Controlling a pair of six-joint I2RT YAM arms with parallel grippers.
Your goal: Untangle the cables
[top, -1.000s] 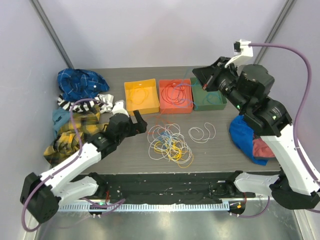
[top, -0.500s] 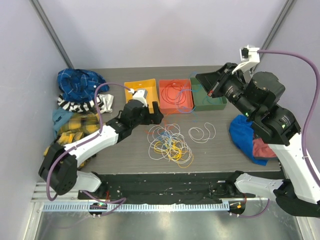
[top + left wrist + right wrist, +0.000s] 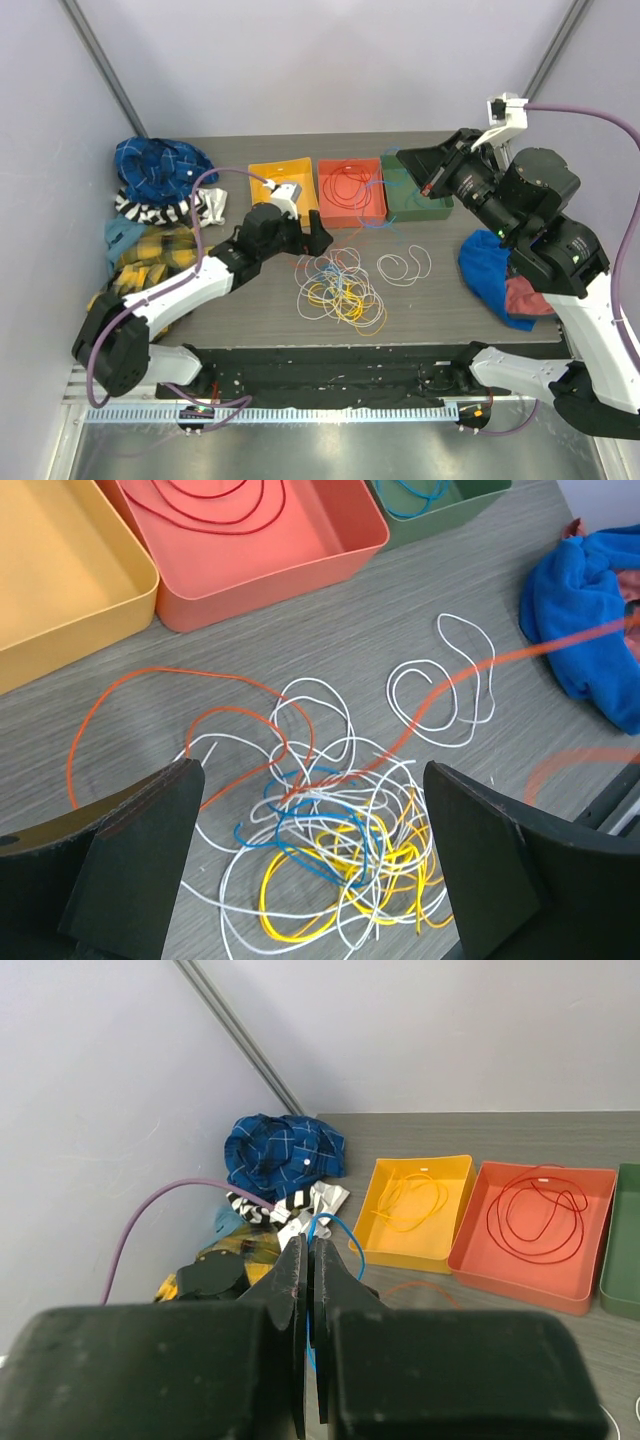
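Observation:
A tangle of white, yellow, blue and orange cables (image 3: 340, 285) lies mid-table, and it fills the left wrist view (image 3: 340, 850). A separate white loop (image 3: 405, 265) lies to its right. An orange cable (image 3: 150, 680) trails out of the tangle's left side. My left gripper (image 3: 305, 232) is open and empty, held above the back-left of the tangle with its jaws wide apart (image 3: 315, 880). My right gripper (image 3: 408, 158) is raised above the green tray, shut on a thin blue cable (image 3: 340, 1225) that hangs from its tips (image 3: 308, 1245).
A yellow tray (image 3: 262, 212) holds a yellow cable, a red tray (image 3: 352, 222) a red cable, and a green tray (image 3: 412, 213) a blue one. Cloths are piled at the left (image 3: 150, 230). A blue cloth (image 3: 495, 275) lies at the right.
My left arm has swung right and slightly back from left of the tangle to the tangle's edge. My right gripper has risen a little with the blue cable.

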